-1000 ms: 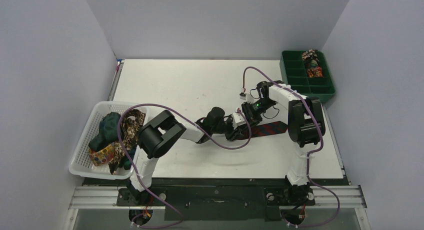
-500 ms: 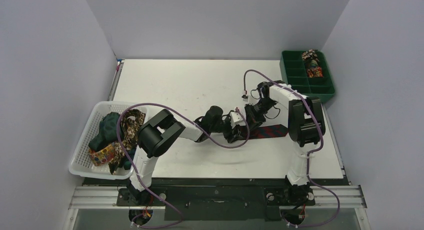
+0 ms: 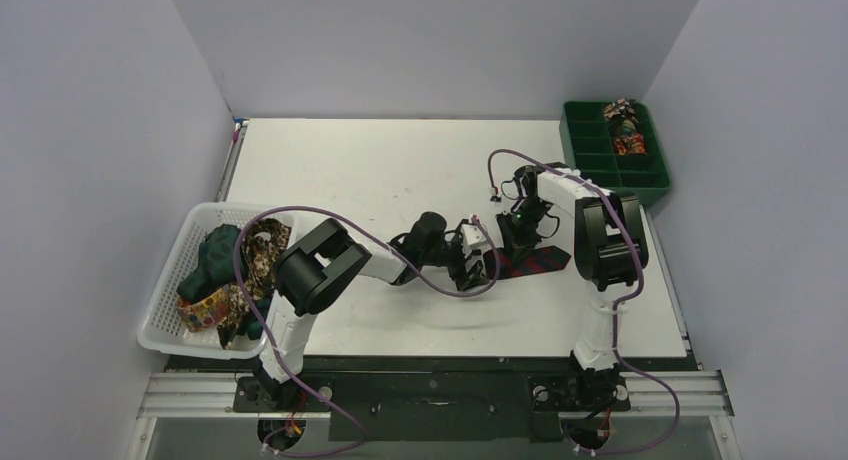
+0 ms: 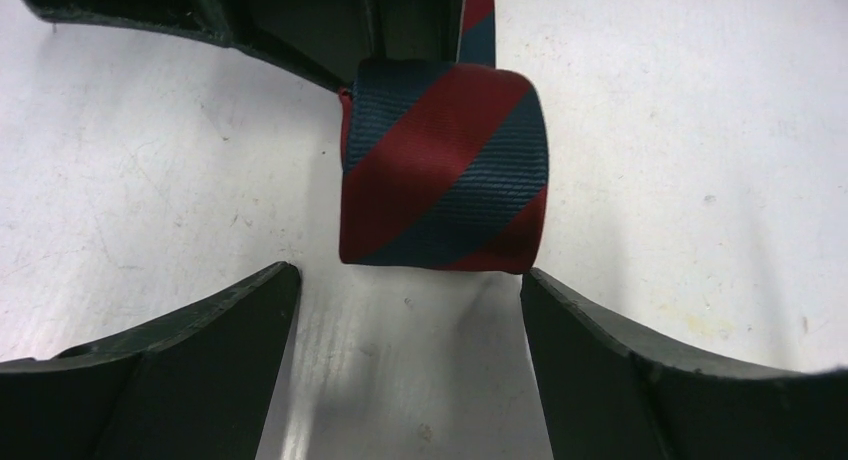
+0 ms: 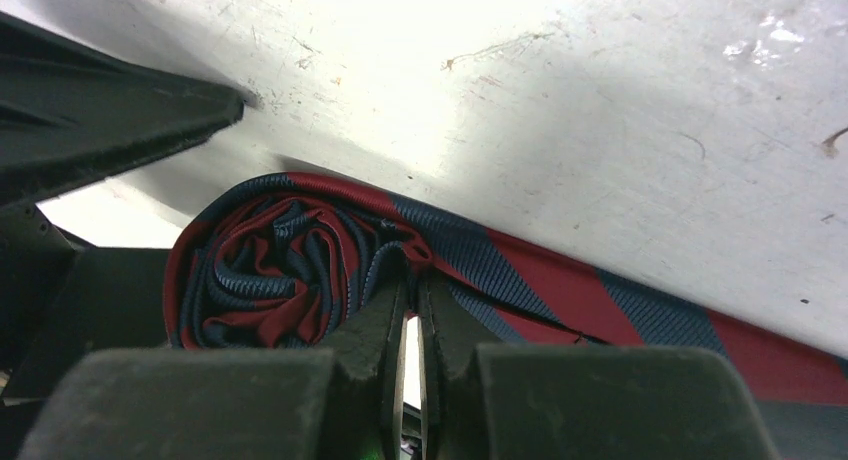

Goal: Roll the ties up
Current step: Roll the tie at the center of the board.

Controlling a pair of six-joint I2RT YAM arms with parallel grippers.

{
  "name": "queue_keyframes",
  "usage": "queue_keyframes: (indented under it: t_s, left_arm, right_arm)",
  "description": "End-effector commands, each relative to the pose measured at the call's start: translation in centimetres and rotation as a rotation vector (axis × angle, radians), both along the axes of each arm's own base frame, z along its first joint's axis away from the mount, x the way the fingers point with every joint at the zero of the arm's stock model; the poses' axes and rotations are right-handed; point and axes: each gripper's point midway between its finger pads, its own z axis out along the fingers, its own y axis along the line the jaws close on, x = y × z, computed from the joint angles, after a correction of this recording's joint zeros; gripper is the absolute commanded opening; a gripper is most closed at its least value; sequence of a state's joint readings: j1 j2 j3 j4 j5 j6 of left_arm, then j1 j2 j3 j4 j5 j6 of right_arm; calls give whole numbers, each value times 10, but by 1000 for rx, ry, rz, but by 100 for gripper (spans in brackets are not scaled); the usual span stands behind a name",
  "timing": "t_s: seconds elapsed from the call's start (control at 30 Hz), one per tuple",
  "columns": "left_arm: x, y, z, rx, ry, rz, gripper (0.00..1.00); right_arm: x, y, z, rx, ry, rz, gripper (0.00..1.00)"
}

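Observation:
The navy tie with red diagonal stripes (image 3: 540, 262) lies right of the table's centre, one end wound into a roll (image 4: 445, 170). Its flat tail (image 5: 620, 305) runs away to the right. My right gripper (image 5: 412, 280) is shut on a fold of fabric at the roll's edge (image 5: 280, 275); it also shows in the top view (image 3: 516, 236). My left gripper (image 4: 408, 280) is open, with the roll just beyond its fingertips and untouched; in the top view it sits left of the roll (image 3: 478, 264). Other ties, brown-gold floral (image 3: 262, 255), dark green (image 3: 215, 252) and multicoloured (image 3: 205, 310), lie heaped in the basket.
The white mesh basket (image 3: 170, 280) sits at the left table edge. A green compartment tray (image 3: 590, 145) stands at the back right with rolled ties (image 3: 625, 128) in its right-hand cells. Both arms' purple cables loop over the middle of the table.
My right gripper has turned and shifted slightly right at the roll. My left gripper has opened wider. The tie's flat tail looks slightly shorter.

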State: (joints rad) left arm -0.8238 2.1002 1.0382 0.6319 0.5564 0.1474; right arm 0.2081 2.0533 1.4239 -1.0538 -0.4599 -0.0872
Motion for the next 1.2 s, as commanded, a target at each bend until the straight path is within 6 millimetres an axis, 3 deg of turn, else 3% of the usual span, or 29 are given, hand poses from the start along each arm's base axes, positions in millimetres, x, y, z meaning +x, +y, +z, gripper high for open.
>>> queue_keyframes:
  t_s: [0.0, 0.3, 0.5, 0.67, 0.8, 0.9, 1.07, 1.17]
  left_arm:
    - [-2, -26, 37, -112, -32, -36, 80]
    - [11, -46, 56, -202, -53, 12, 86]
    - [21, -56, 35, -225, 46, 106, 80]
    - [19, -47, 5, -161, 54, 125, 60]
    - [8, -23, -33, 1, 40, 107, 32]
    - [-1, -3, -49, 95, 49, 95, 17]
    - [-23, 26, -74, 224, 87, 50, 14]
    - [-26, 28, -78, 252, 97, 37, 14]
  right_arm:
    - [22, -17, -33, -145, -84, 34, 0]
    - [16, -12, -39, -133, -53, 33, 0]
    - [12, 6, -39, -51, -30, -18, 0]
    - [12, 27, -32, 51, -19, -68, 0]
    - [13, 34, -19, 123, -31, -71, 0]
    - [13, 21, -4, 146, -51, -33, 9]
    - [11, 8, 36, 249, -80, -54, 30]
    - [5, 20, 58, 364, -80, -61, 41]
